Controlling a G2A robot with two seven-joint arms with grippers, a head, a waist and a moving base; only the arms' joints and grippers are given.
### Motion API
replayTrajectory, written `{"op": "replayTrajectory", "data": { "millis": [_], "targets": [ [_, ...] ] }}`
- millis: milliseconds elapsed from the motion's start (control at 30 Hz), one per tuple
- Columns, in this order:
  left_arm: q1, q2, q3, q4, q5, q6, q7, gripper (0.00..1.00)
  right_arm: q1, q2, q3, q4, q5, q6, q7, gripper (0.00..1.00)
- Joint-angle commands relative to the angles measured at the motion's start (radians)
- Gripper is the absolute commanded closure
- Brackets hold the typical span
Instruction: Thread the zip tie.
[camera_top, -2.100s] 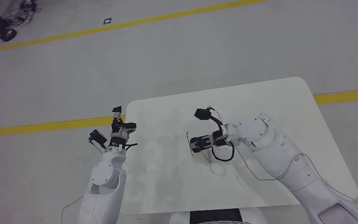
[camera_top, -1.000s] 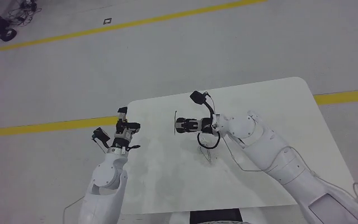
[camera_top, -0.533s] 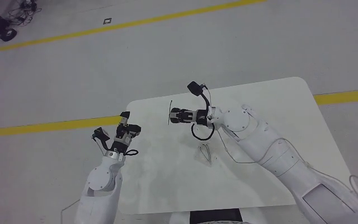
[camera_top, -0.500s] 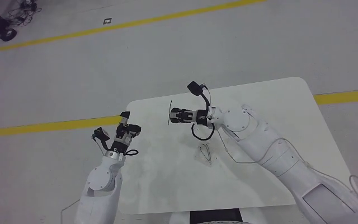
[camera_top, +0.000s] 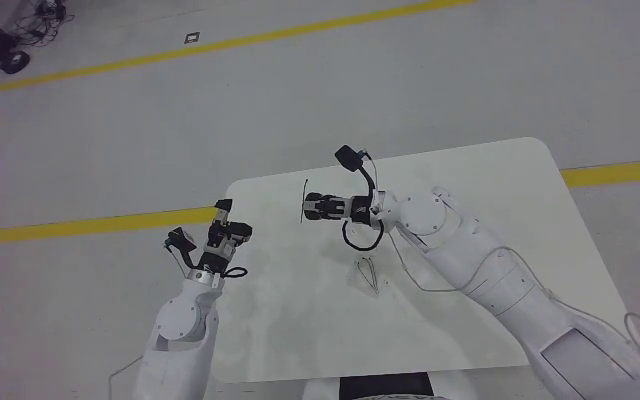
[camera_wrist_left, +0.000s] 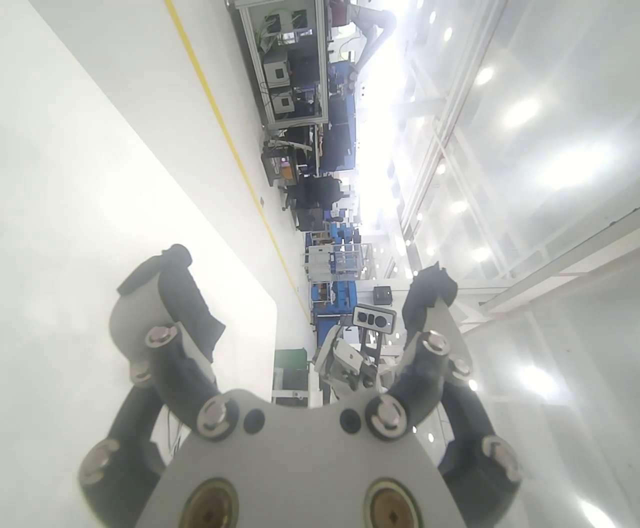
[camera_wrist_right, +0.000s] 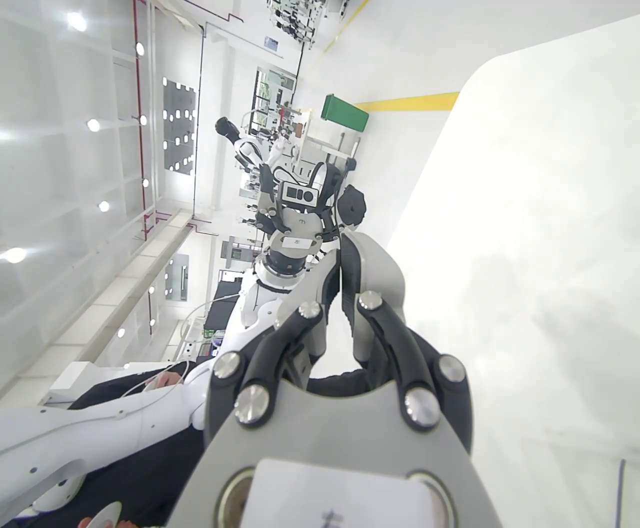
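White arms (camera_top: 470, 258), black fingers (camera_wrist_left: 190, 300), silver screws (camera_wrist_left: 157, 335).

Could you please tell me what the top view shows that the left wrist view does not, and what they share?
The top view adds the zip tie in the shut right pincer over the table, and a thin pale piece lying on it. The left wrist view adds equipment racks in the room beyond. Both share the white table, the right pincer, the open left pincer and the yellow floor line.

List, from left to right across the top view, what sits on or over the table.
left gripper, open, at the table's left edge → zip tie → right gripper, shut on it → pale thin piece lying flat on the table
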Motion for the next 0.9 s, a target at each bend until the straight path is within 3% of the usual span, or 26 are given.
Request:
{"op": "replayTrajectory", "data": {
  "millis": [0,233,400,533,667,733,867],
  "targets": [
    [-0.010,0.000,0.003,0.003,0.003,-0.006,-0.008,0.00,-0.004,-0.002,-0.002,-0.007,0.001,0.008,-0.018,1.00],
    [-0.038,0.003,-0.004,0.076,-0.019,-0.086,-0.123,0.00,0.046,-0.032,-0.035,0.047,0.050,0.057,-0.113,1.00],
    [-0.070,0.004,0.001,0.162,-0.097,-0.151,-0.241,0.00,0.100,-0.070,-0.079,0.122,0.122,0.077,-0.183,1.00],
    [-0.110,0.007,0.004,0.227,-0.130,-0.164,-0.303,0.00,0.147,-0.107,-0.120,0.197,0.182,0.084,-0.233,1.00],
    [-0.157,0.009,0.004,0.261,-0.181,-0.159,-0.379,0.00,0.192,-0.150,-0.164,0.275,0.245,0.092,-0.274,1.00],
    [-0.161,0.010,0.003,0.264,-0.184,-0.158,-0.386,0.00,0.208,-0.166,-0.179,0.305,0.266,0.092,-0.289,1.00],
    [-0.161,0.010,0.003,0.264,-0.184,-0.158,-0.386,0.00,0.208,-0.166,-0.179,0.305,0.266,0.092,-0.289,1.00]
  ]
}}
